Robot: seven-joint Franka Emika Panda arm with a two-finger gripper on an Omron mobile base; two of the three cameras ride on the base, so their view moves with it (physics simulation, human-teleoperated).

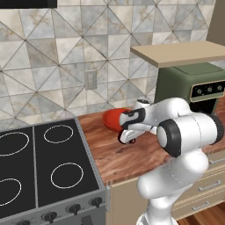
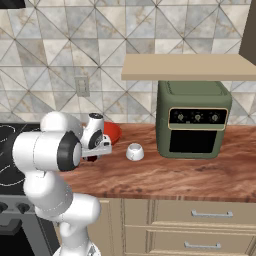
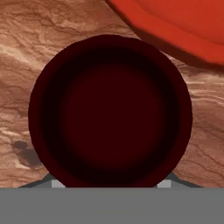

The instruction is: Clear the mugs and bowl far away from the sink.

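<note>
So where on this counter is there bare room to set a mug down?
Free: the wooden counter strip in front of the green oven, and the patch between the white mug and the cabinet edge. Crowded: by the stove, where the red bowl, maroon mug and gripper cluster.

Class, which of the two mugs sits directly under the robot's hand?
The dark maroon mug, seen from straight above beside the red bowl. The white mug stands apart, nearer the green oven.
</note>
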